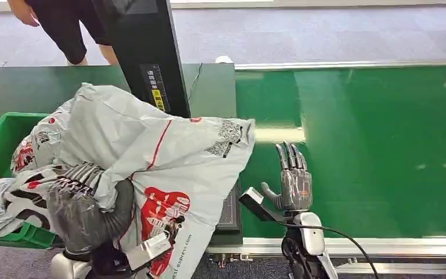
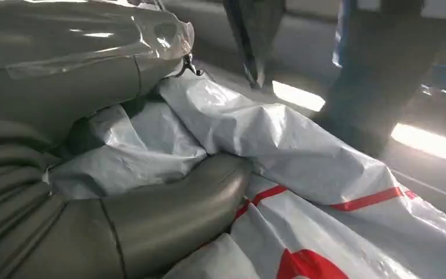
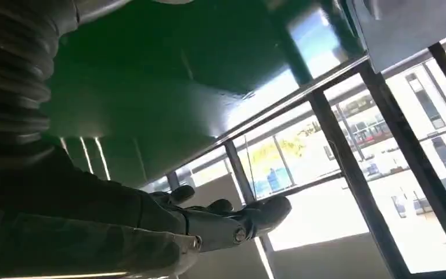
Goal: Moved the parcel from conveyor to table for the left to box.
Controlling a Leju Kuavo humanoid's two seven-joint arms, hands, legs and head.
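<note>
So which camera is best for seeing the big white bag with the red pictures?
The head view. It shows almost the whole parcel draped over the left hand, between the green bin and the conveyor. The left wrist view shows crinkled white plastic and a red stripe up close. The right wrist view looks past the right hand toward windows.

Parcel (image 1: 168, 157): pale grey-white plastic mailer with a thin red stripe, a red printed emblem, black code blocks and black lettering. Conveyor (image 1: 371, 157): glossy bright green belt edged in silver metal. Tabletop (image 1: 29, 87): dark matt green. Crate (image 1: 3, 136): bright green. Post (image 1: 145, 52): black, bearing a black label with a yellow patch. Left robot hand (image 1: 87, 203): dark grey ribbed cover. Right robot hand (image 1: 293, 180): mottled silver-grey, on a white wrist. Floor (image 1: 325, 32): grey.
</note>
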